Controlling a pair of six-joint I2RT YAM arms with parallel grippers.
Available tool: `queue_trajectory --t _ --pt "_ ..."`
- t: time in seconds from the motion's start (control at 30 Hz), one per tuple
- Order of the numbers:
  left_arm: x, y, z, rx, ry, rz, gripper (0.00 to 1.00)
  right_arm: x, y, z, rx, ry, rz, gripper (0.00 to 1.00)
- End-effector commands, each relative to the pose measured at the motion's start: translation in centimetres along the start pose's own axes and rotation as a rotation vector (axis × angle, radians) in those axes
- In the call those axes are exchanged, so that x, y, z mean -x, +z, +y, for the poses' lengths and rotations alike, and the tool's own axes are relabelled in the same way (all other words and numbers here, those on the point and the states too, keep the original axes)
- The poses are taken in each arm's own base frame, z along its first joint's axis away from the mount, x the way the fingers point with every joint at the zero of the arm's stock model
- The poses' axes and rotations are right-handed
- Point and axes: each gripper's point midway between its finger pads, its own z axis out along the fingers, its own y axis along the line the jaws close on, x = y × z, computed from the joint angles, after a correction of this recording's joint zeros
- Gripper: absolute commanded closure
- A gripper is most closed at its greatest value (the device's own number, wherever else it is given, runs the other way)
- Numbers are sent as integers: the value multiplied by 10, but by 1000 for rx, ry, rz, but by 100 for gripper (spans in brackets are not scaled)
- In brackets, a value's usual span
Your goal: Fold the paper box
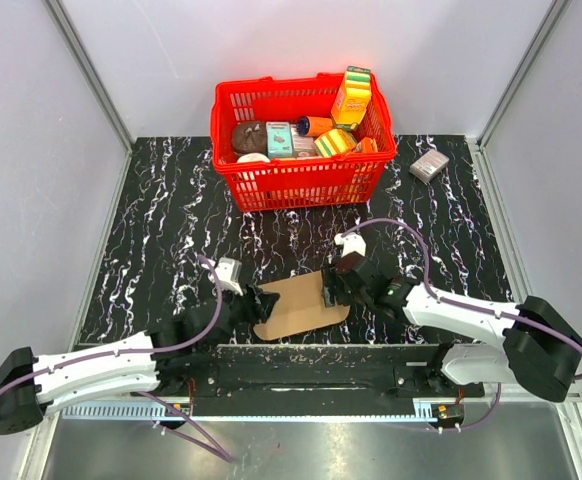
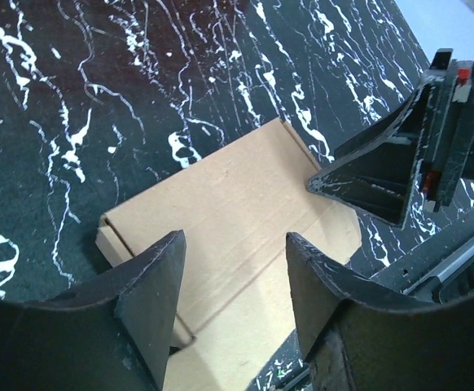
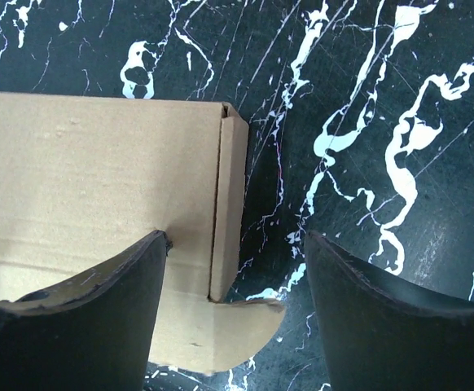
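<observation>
The paper box (image 1: 299, 306) lies flat on the table (image 1: 161, 220) — my left claw (image 2: 233, 269) gapes over its left end, my right claw (image 3: 235, 261) spread astride its right flap.

We see the paper box (image 1: 301, 305) at the frame's centre as matt brown kraft cardboard, smooth and lightly creased. Beneath it, the table top (image 1: 161, 220) looks like black stone veined white, with a faint sheen. The basket (image 1: 296, 185) at upper centre is glossy red plastic lattice. The left gripper (image 2: 233, 240) is scuffed matt black plastic.
</observation>
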Motion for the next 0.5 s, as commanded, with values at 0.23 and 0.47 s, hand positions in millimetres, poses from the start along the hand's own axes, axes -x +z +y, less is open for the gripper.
queue_trajectory --t 0.23,0.47 --pt "-40 -10 38 105 -55 86 39 18 5 11 45 -5 -64 25" --pt "-53 -16 49 173 -88 147 30 22 6 13 47 -3 -73 25"
